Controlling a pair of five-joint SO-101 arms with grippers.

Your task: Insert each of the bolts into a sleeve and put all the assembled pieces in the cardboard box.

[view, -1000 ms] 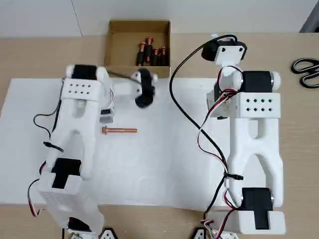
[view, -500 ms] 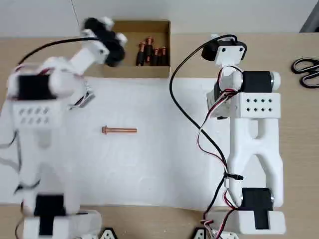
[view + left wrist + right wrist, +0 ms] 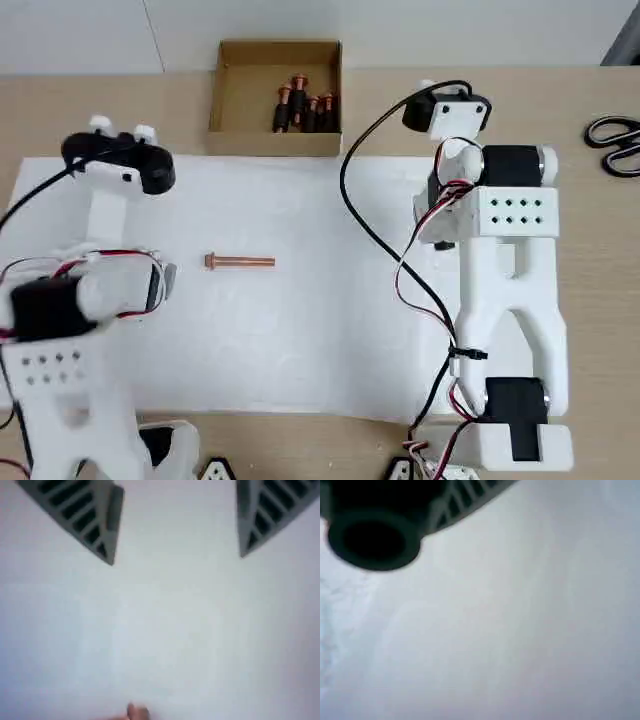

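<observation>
Pickup of the loose copper bolt [image 3: 240, 262] looks to be the step in hand: it lies on the white sheet [image 3: 330, 330], well apart from the brown cardboard box [image 3: 275, 146] (assembled pieces inside). The left gripper [image 3: 176, 557] hangs spread and empty, and must next close on the bolt's shank. The right gripper [image 3: 435, 507] seems to pinch a black tubular sleeve [image 3: 372, 542].

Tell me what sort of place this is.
Probably a robotics lab or workshop bench: two small white robot arms at a wooden table, a white sheet as the work surface, and a cardboard box holding bolts, with scissors lying off to one side.
</observation>
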